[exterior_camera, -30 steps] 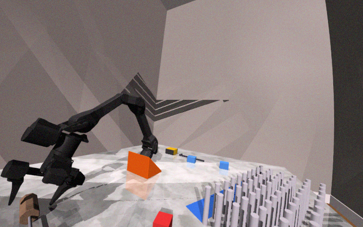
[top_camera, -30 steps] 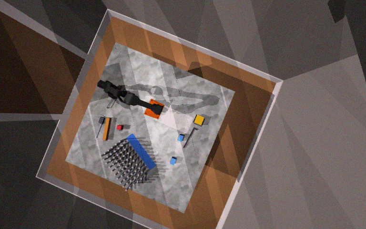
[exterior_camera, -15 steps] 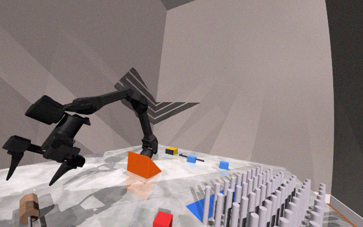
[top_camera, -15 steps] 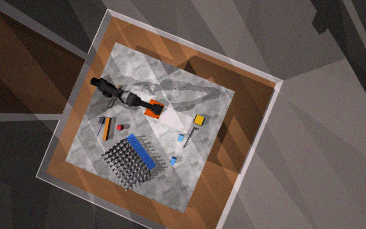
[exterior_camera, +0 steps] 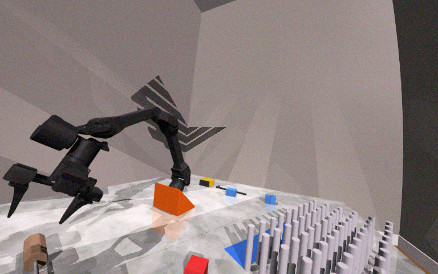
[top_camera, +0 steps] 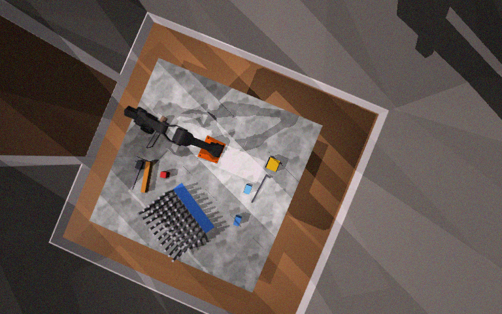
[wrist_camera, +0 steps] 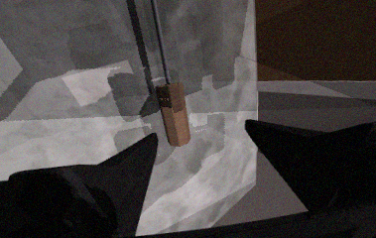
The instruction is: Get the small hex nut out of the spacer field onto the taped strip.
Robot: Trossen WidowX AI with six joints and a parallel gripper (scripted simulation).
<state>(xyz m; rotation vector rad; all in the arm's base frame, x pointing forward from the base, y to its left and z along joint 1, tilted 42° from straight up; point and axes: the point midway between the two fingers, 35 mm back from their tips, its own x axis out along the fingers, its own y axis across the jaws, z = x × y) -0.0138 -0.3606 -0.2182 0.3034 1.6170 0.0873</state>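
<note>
From above, the black arm (top_camera: 197,142) (exterior_camera: 126,123) reaches from an orange base (top_camera: 202,154) (exterior_camera: 167,200) toward one edge of the grey-and-white mottled table (top_camera: 226,128) (exterior_camera: 122,230), and brown flooring (top_camera: 304,268) surrounds the tabletop. The blue strip (top_camera: 194,208) (exterior_camera: 240,249) lies along one side of the crowded metal spacers (top_camera: 176,222) (exterior_camera: 275,242); I cannot make out the nut among them. A thin dark rod (top_camera: 259,188) (exterior_camera: 238,192) lies on the table near a yellow block (top_camera: 272,163) (exterior_camera: 207,182). From the side, the arm rises, bends over and drops to the gripper (exterior_camera: 33,220) (wrist_camera: 200,127), whose fingers point down, spread wide with nothing between them, above the table. The tan handle (exterior_camera: 33,251) (wrist_camera: 176,115) of a thin-shafted tool sits below, near the fingertips, and a red block (exterior_camera: 196,264) is closer to the spacers. Plain greyish walls (exterior_camera: 292,101) stand behind, streaked with light and shadow. From the wrist, the open fingers frame the handle, its shaft running away across the table. I can read no writing or brand anywhere.
</note>
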